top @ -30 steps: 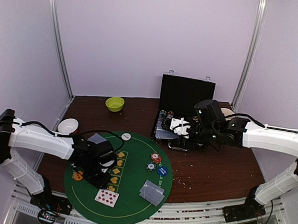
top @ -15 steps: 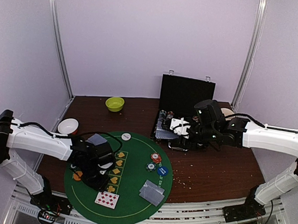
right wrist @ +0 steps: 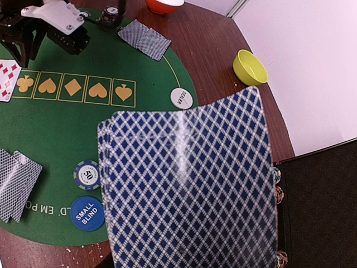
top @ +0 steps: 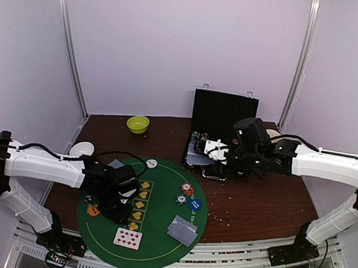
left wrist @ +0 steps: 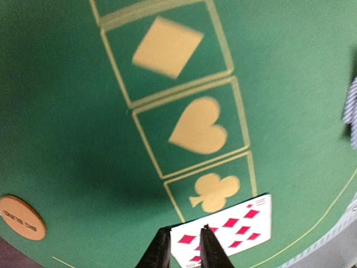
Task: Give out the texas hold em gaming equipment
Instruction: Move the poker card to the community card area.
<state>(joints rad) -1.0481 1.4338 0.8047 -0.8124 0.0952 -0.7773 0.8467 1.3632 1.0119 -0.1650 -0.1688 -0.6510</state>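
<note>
My left fingers stand narrow, with a slim gap between them and nothing in it. They hover above a face-up diamond card, which lies on the green mat against the outer border of the club box, not inside it. The heart and diamond boxes beyond it are bare. The orange disc sits well off to one side, near the mat's rim.

My right fingers are hidden from their own camera by the deck. It fills that view with its backs slightly fanned, so I judge them clamped on it. In the top view they hold it above the bench, in front of the open case.

On the mat I see the white dealer disc, a chip with the blue blind disc just beside it, and two face-down hands well apart at opposite rims.

I take the step in hand to be laying board cards in the printed boxes. To do it well, I should open my left fingers wider before going down. A card lying flat gives little edge to pinch, so I would press and slide it square into the box instead. My right fingers should keep the deck from fanning further, so that only the top card comes off.
</note>
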